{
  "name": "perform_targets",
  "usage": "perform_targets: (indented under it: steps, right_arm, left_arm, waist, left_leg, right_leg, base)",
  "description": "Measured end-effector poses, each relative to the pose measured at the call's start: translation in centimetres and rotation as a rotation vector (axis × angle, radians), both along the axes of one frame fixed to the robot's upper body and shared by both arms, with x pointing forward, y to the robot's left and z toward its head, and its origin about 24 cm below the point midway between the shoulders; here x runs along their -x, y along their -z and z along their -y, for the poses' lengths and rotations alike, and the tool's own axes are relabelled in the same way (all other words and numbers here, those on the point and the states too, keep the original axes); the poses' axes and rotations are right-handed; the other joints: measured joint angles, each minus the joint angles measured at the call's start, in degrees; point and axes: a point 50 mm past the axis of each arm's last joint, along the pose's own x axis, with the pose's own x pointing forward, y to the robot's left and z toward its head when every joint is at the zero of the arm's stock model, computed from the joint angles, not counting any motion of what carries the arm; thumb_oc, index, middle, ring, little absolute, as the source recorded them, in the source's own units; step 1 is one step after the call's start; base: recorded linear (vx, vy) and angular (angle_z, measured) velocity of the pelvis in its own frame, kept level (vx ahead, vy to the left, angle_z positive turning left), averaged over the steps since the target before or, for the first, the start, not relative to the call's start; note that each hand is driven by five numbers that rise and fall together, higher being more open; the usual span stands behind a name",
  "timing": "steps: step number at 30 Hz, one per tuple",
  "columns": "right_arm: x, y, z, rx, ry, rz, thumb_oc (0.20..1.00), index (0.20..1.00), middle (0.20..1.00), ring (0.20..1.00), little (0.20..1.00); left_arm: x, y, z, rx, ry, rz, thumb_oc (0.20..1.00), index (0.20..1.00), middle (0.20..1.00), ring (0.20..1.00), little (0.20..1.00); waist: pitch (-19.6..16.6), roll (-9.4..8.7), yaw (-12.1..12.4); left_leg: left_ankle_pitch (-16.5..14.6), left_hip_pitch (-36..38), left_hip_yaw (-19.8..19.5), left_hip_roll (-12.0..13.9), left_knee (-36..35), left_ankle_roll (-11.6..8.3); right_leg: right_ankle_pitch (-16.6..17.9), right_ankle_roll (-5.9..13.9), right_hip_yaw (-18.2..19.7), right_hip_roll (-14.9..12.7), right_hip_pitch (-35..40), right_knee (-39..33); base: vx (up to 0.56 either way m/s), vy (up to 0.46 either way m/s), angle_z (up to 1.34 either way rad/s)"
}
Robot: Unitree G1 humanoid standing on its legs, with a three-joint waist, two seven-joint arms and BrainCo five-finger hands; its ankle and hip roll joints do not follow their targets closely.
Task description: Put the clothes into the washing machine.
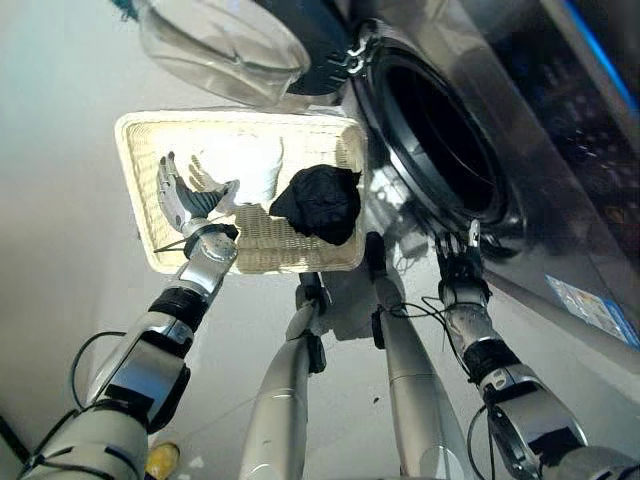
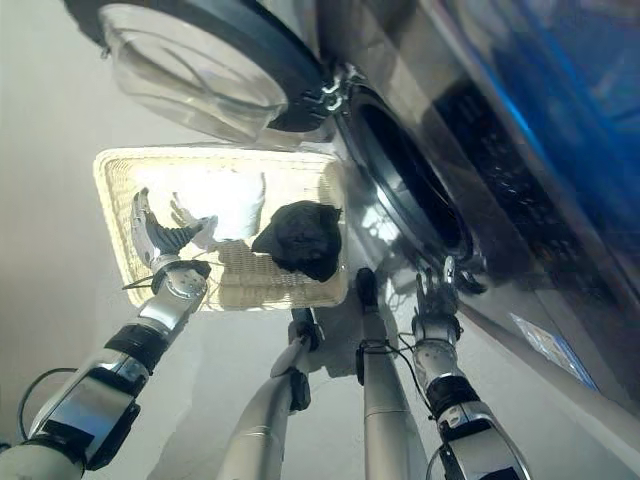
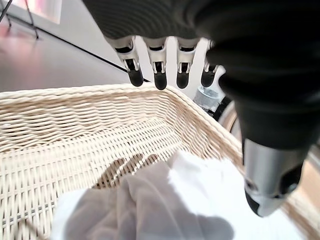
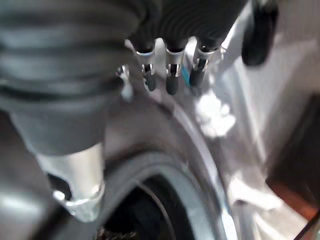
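L hand [image 1: 190, 200] open over white cloth [image 1: 245, 170] in wicker basket [image 1: 140, 130] on pale floor [image 1: 60, 150]; R hand [image 1: 455, 250] open by washer [image 1: 560, 150] door rim.

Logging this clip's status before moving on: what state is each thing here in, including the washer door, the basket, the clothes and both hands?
Washing machine door: swung fully open.
Drum opening: uncovered, dark inside, no clothes visible.
Wicker basket: on the floor beside the machine, holding both garments.
White garment: crumpled in the basket, under the left hand.
Black garment: bunched in the basket, untouched.
Left hand: open, over the white garment.
Right hand: open, by the drum rim, empty.
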Motion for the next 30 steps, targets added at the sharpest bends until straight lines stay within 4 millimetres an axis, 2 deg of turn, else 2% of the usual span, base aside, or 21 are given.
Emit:
perform_targets:
  steps: [3, 5, 8, 9, 11, 13, 16, 19, 22, 23, 24, 25, 30]
  right_arm:
    - [0.2, 0.4, -0.1, 0.004, -0.022, -0.005, 1.0, 1.0, 1.0, 1.0, 1.0]
    - [0.7, 1.2, -0.5, 0.014, -0.061, -0.012, 1.0, 1.0, 1.0, 1.0, 1.0]
    - [0.7, 1.3, -0.8, 0.017, -0.08, -0.013, 1.0, 1.0, 1.0, 1.0, 1.0]
    - [0.8, 1.4, -1.0, 0.025, -0.097, -0.008, 1.0, 1.0, 1.0, 1.0, 1.0]
    - [0.8, 1.3, -1.2, 0.023, -0.105, -0.002, 1.0, 1.0, 1.0, 1.0, 1.0]
    - [0.7, 0.7, -1.5, 0.038, -0.131, 0.026, 1.0, 1.0, 1.0, 1.0, 1.0]
    - [0.0, -1.3, -2.1, 0.075, -0.171, 0.103, 1.0, 1.0, 1.0, 1.0, 1.0]
    - [-0.1, -1.4, -2.1, 0.134, -0.176, 0.095, 1.0, 1.0, 1.0, 1.0, 1.0]
    - [-0.1, -1.5, -2.0, 0.194, -0.189, 0.088, 1.0, 1.0, 1.0, 1.0, 1.0]
    - [-0.1, -1.6, -2.0, 0.216, -0.191, 0.082, 1.0, 1.0, 1.0, 1.0, 1.0]
    - [-0.1, -1.6, -1.9, 0.224, -0.192, 0.079, 1.0, 1.0, 1.0, 1.0, 1.0]
    - [-0.1, -1.6, -1.9, 0.235, -0.192, 0.077, 1.0, 1.0, 1.0, 1.0, 1.0]
    - [0.0, -1.4, -2.2, 0.285, -0.207, 0.064, 1.0, 1.0, 1.0, 1.0, 1.0]
  left_arm:
    - [-0.4, -0.8, 0.0, -0.007, -0.011, -0.025, 1.0, 1.0, 1.0, 1.0, 1.0]
    - [-0.9, -0.8, -0.2, -0.051, -0.034, -0.123, 1.0, 1.0, 1.0, 1.0, 1.0]
    - [-0.9, -0.9, -0.6, -0.043, -0.053, -0.161, 1.0, 1.0, 1.0, 1.0, 1.0]
    - [-1.0, -0.7, -0.9, -0.034, -0.076, -0.232, 1.0, 1.0, 1.0, 1.0, 1.0]
    - [-1.1, -0.9, -1.1, -0.029, -0.097, -0.255, 1.0, 1.0, 1.0, 1.0, 1.0]
    - [-1.0, -0.8, -1.6, -0.033, -0.121, -0.305, 1.0, 1.0, 1.0, 1.0, 1.0]
    - [-1.1, -2.7, -2.8, -0.04, -0.146, -0.303, 1.0, 1.0, 1.0, 1.0, 1.0]
    - [-1.1, -2.8, -2.8, -0.02, -0.141, -0.292, 1.0, 1.0, 1.0, 1.0, 1.0]
    - [-1.4, -3.3, -2.6, 0.08, -0.088, -0.228, 1.0, 1.0, 1.0, 1.0, 1.0]
    - [-1.5, -3.4, -2.8, 0.121, -0.059, -0.205, 0.329, 0.329, 0.329, 0.329, 0.329]
    - [-1.6, -3.4, -2.7, 0.157, -0.036, -0.189, 0.219, 0.219, 0.219, 0.219, 0.219]
    - [-1.8, -3.7, -2.5, 0.229, 0.022, -0.142, 0.2, 0.2, 0.2, 0.2, 0.2]
    - [-1.9, -4.2, -2.2, 0.31, 0.119, 0.005, 0.2, 0.2, 0.2, 0.2, 0.2]
  waist:
    - [0.0, -0.1, -1.2]
    - [-0.1, -0.46, -2.1]
    - [-0.1, -0.47, -2.5]
    - [-0.1, -0.48, -3.0]
    - [-0.1, -0.49, -3.9]
    - [-0.3, -0.64, -4.1]
    - [-0.3, -0.78, -4.2]
    - [-0.3, -0.85, -4.2]
    - [-0.3, -0.97, -4.2]
    - [-0.5, -1.25, -4.2]
    - [-0.5, -1.32, -4.1]
    - [-0.6, -1.4, -4.1]
    - [-0.6, -1.67, -3.8]
  left_leg:
    - [-0.2, -1.9, 0.1, 0.1, 1.3, 0.0]
    - [-1.0, -3.4, 1.3, 0.5, 2.6, -0.19]
    - [-1.1, -4.3, 1.5, 0.5, 3.1, -0.23]
    - [-1.2, -5.3, 1.8, 0.7, 3.9, -0.3]
    - [-1.2, -5.8, 1.8, 0.8, 4.1, -0.33]
    - [-1.5, -6.8, 2.3, 0.8, 4.4, -0.49]
    - [-1.8, -10.7, 2.9, 1.0, 6.0, -0.21]
    - [-1.9, -11.0, 2.9, 1.1, 6.2, -0.28]
    - [-1.9, -11.2, 2.8, 1.2, 6.4, -0.3]
    - [-2.0, -11.4, 2.8, 1.4, 6.8, -0.36]
    - [-2.0, -11.5, 2.7, 1.4, 6.9, -0.39]
    - [-2.0, -11.8, 2.2, 1.5, 7.2, -0.39]
    - [-2.0, -12.0, 0.7, 1.4, 7.8, -0.34]
  right_leg:
    - [0.1, 0.02, 0.1, 0.0, -1.6, 0.6]
    - [0.0, -0.03, 0.8, 0.1, -3.2, 1.5]
    - [0.1, -0.01, 1.0, 0.2, -4.1, 1.7]
    - [0.3, 0.11, 1.7, 0.4, -5.2, 1.8]
    - [0.3, 0.1, 1.7, 0.5, -5.7, 2.1]
    - [0.3, 0.03, 2.2, 0.5, -6.9, 2.7]
    - [0.9, 0.15, 3.0, 0.9, -10.6, 3.3]
    - [0.9, 0.15, 3.0, 0.9, -10.9, 3.3]
    - [0.9, 0.18, 3.0, 1.0, -10.9, 3.2]
    - [0.9, 0.21, 2.9, 1.1, -10.9, 3.2]
    - [0.9, 0.22, 2.9, 1.1, -10.9, 3.3]
    - [0.9, 0.22, 2.5, 1.1, -10.9, 3.3]
    - [0.9, 0.15, 1.1, 1.0, -10.1, 3.3]
  base:
    - [0.02, 0.117, -0.04]
    - [0.03, 0.112, -0.1]
    - [0.01, 0.047, -0.07]
    - [0.02, 0.095, -0.1]
    - [0.03, 0.131, -0.05]
    - [0.01, 0.067, -0.06]
    - [0.0, 0.076, -0.08]
    - [0.0, 0.0, 0.0]
    - [-0.02, -0.024, 0.01]
    - [-0.03, -0.052, 0.01]
    - [-0.03, -0.067, 0.04]
    - [-0.02, -0.052, 0.08]
    - [-0.05, -0.078, 0.11]
